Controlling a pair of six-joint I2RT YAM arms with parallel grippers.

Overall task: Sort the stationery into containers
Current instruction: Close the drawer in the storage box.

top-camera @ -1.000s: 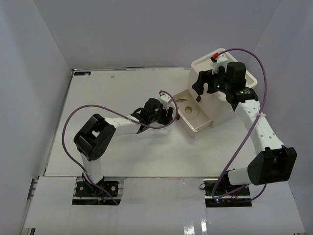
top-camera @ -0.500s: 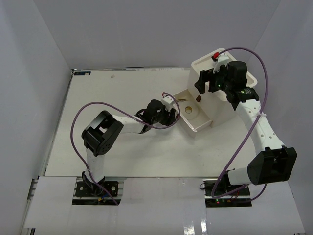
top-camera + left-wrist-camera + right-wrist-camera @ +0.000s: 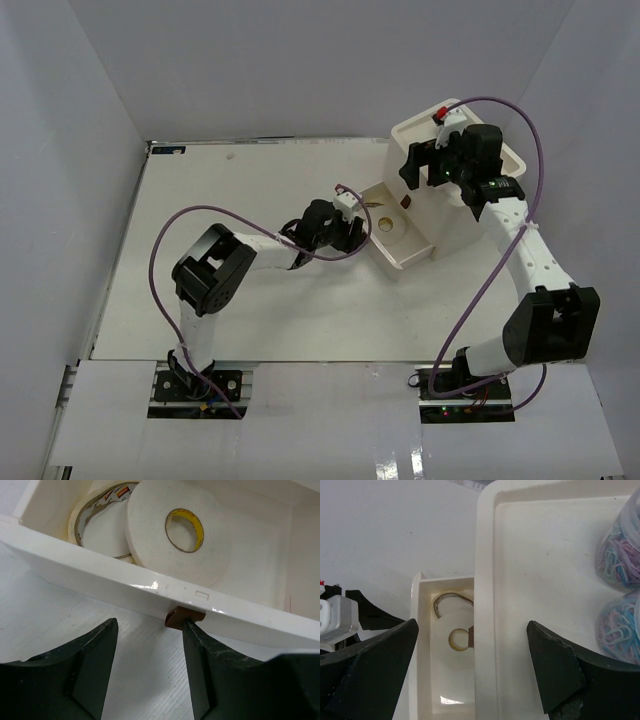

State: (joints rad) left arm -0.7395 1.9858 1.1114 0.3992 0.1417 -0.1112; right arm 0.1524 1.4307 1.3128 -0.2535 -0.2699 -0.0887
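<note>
Drawer pulled out, both sets of jaws released.
The left jaws stand apart at the drawer's point(image 3: 100, 575) front wall, one finger point(image 3: 197, 645) right at its brown handle point(image 3: 185, 617); tape rolls point(image 3: 150, 535) lie inside. The right jaws gape, holding nothing, over the box's point(image 3: 455, 225) tray point(image 3: 520, 580), with jars point(image 3: 620, 545) at the frame's right edge.

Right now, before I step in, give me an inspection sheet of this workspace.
Surface: white table, faint spots near the back.
Job's things: drawer box; one drawer pulled out, two tape rolls inside; two jars of paper clips in the top tray.
Clutter: small dark label, back left corner.
Hands: left hand open, at the drawer's brown handle; right hand open, empty, over the top tray.
Cables: purple cables loop along both arms.
Surroundings: plain white walls; nothing else seen.
</note>
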